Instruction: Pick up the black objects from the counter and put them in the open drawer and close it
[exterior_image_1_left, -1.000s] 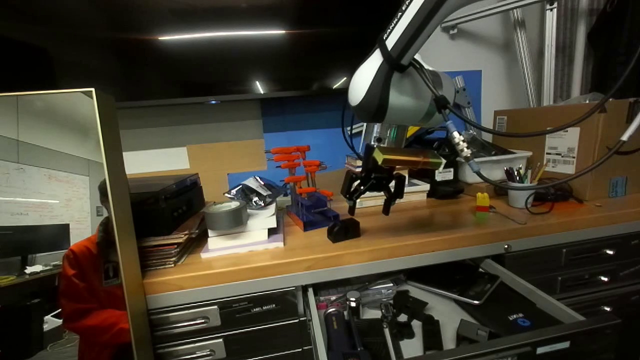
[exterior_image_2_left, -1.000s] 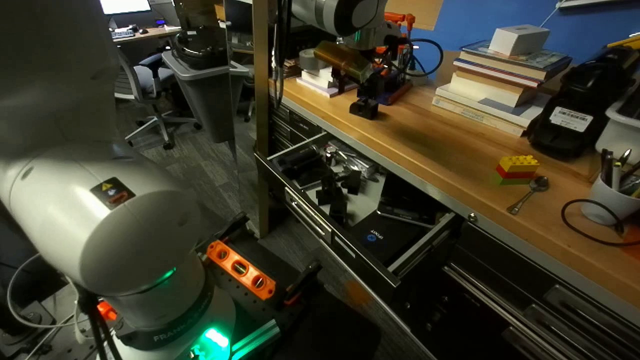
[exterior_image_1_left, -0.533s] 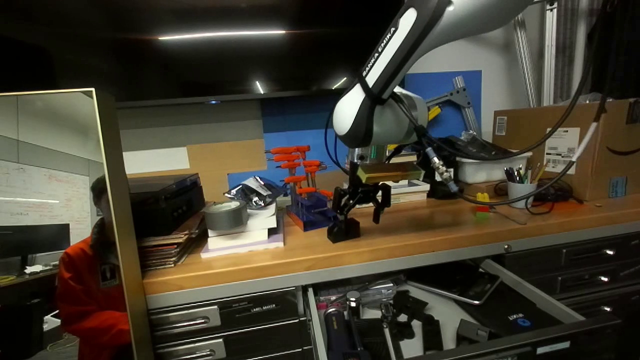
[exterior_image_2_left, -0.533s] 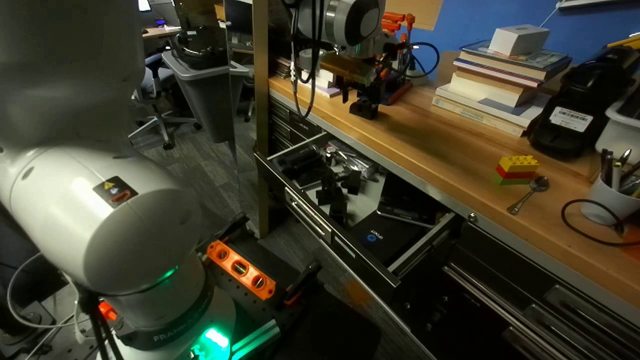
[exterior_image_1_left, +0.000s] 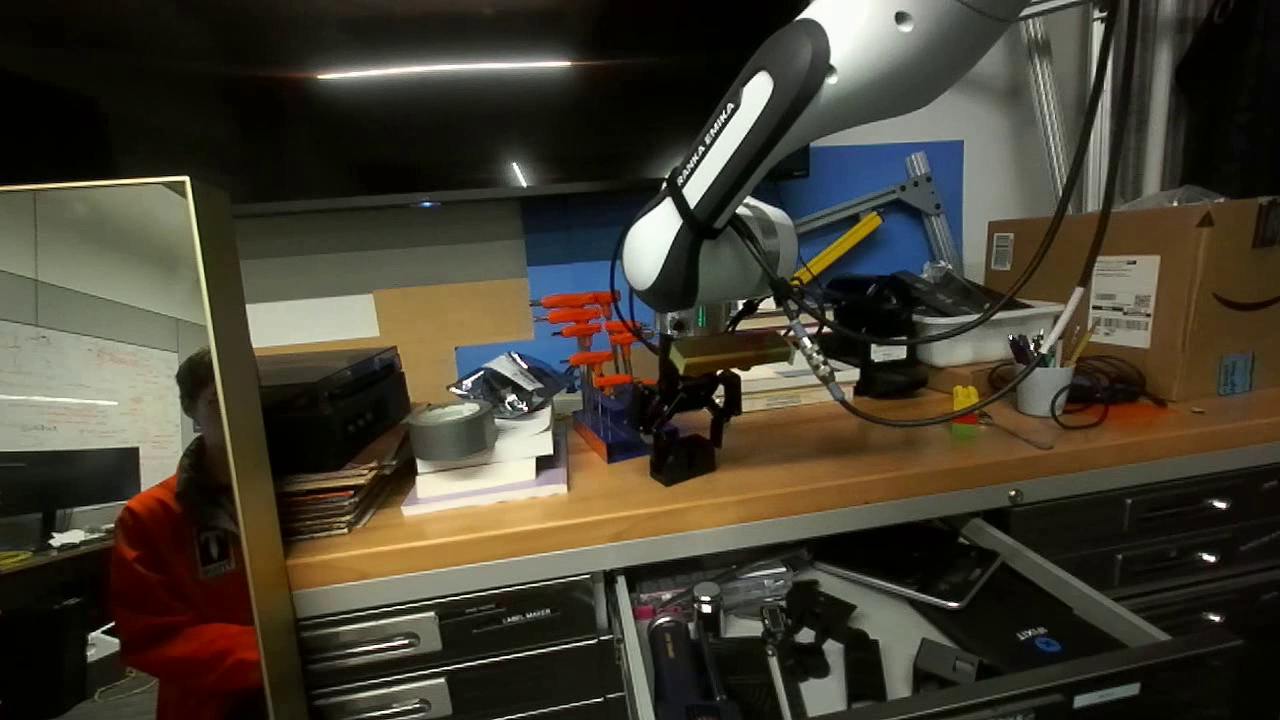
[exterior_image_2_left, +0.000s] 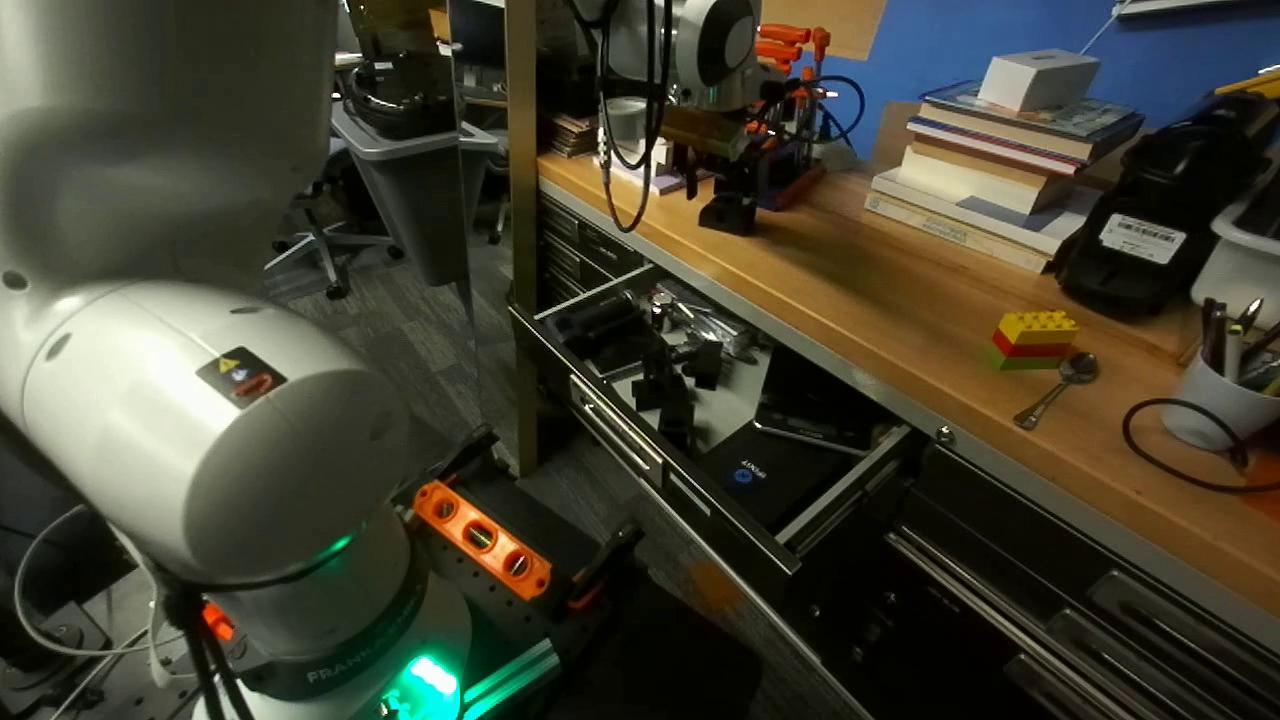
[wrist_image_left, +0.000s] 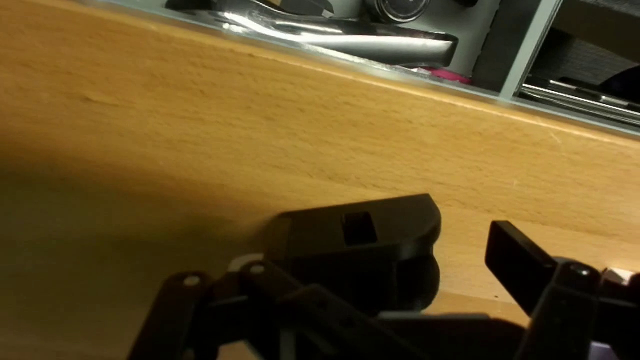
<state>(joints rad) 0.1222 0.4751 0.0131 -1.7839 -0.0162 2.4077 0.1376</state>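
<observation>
One chunky matte black object stands on the wooden counter near the blue stand; it also shows in the wrist view. My gripper is open and low over it. In the wrist view, the right finger is apart from the object, with a gap of wood between; the left fingertip is hidden. The wide drawer below is pulled open. Inside it are other black pieces, a black flashlight-like item and a flat black case.
A blue stand with red-handled tools is close behind the gripper. Books with grey tape are to its left in that exterior view. A taller book stack, toy bricks, a spoon and a pen cup are farther along.
My gripper has come down and moved left in an exterior view, from above and beside the black object to over it. The object has shifted slightly left. The drawer has not moved.
</observation>
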